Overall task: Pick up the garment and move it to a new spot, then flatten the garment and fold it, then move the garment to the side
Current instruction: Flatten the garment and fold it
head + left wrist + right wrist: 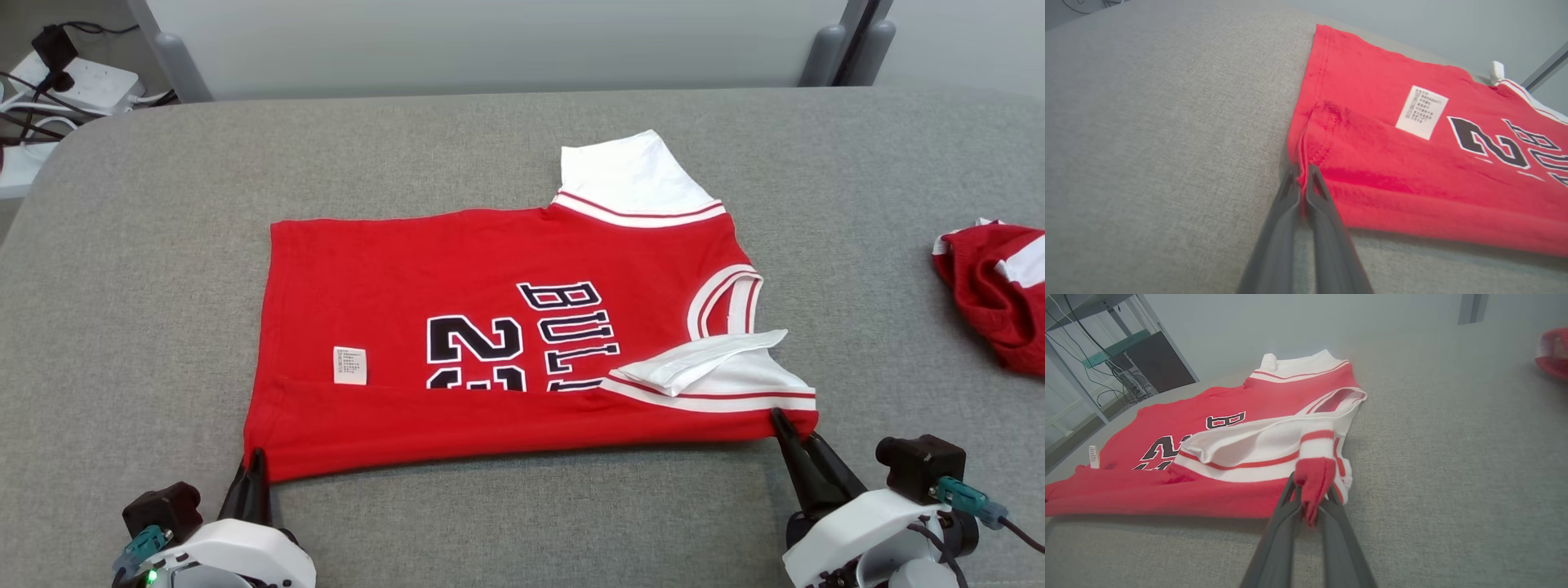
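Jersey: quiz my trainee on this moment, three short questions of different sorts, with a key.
1. True or false: the left gripper is shut on the jersey's near hem corner.
2. Multiple choice: the right gripper pinches the jersey at: A the white label; B the near shoulder corner; C the far sleeve.
3. Short answer: what lies apart from the jersey, at the head view's right edge?

Key:
1. True.
2. B.
3. A second red garment, crumpled.
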